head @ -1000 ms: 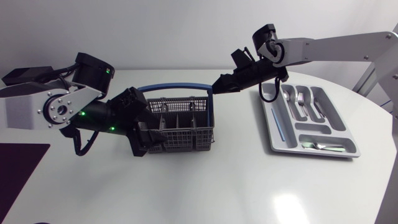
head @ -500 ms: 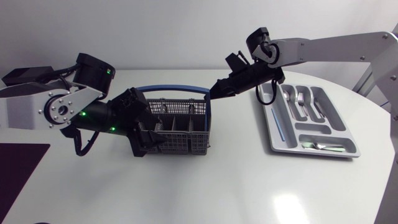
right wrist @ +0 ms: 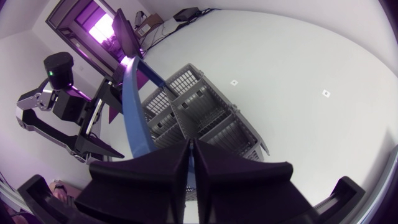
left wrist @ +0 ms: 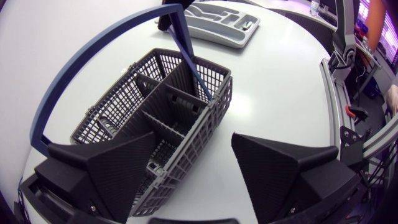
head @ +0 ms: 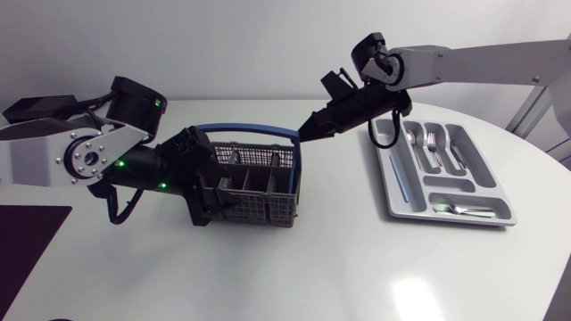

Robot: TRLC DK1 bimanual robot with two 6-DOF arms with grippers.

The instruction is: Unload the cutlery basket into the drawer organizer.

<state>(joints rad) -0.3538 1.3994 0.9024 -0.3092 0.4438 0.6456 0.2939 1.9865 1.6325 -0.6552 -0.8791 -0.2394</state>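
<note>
The grey mesh cutlery basket (head: 259,194) stands left of the table's middle under its blue arched handle (head: 243,129). My right gripper (head: 302,135) is shut on a thin blue stick near that handle's right end; in the right wrist view the blue handle (right wrist: 133,106) runs behind the closed fingers of that gripper (right wrist: 191,148), above the basket (right wrist: 202,118). My left gripper (head: 211,201) is open at the basket's left corner. In the left wrist view the left gripper (left wrist: 193,142) straddles the basket's wall (left wrist: 186,134); one finger is over the inside, the other stands off outside. The grey drawer organizer (head: 500,212) lies at the right.
The organizer holds forks (head: 429,140) in a back slot, spoons (head: 460,210) in the front slot and a thin blue piece (head: 399,174) in the long slot. A dark mat (head: 27,241) lies at the table's front left. Bare tabletop lies in front of the basket.
My right gripper has closed on a thin blue stick and moved a little left and up. The basket has slid slightly left. The left arm has not moved.
</note>
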